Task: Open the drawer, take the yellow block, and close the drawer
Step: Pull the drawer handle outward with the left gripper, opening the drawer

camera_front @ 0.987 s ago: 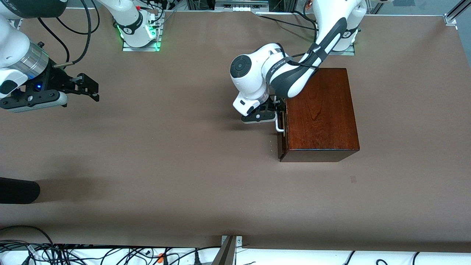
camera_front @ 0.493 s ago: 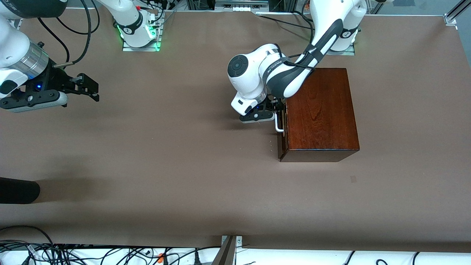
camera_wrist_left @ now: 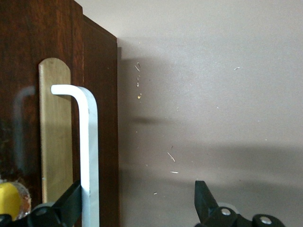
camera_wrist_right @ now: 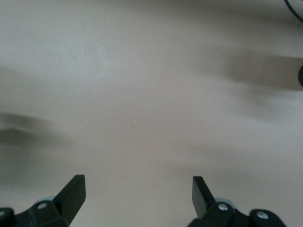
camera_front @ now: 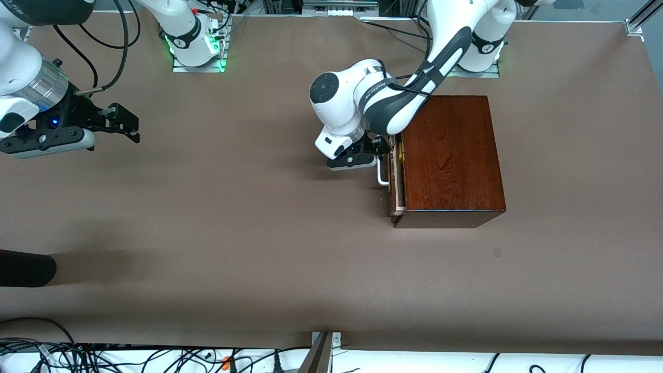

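Black fingers of the left gripper stand wide apart, and one finger is hooked on the inner side of the white U-shaped bar handle, touching it. That handle sits on the dark reddish-brown drawer front of the glossy dark wooden box. A thin strip of pale wood shows where the drawer is open a crack. A bit of the small bright yellow block peeks out inside the gap, close to the gripper. Over the brown table at its own end, the right gripper waits in the air with its fingers spread wide, holding nothing.
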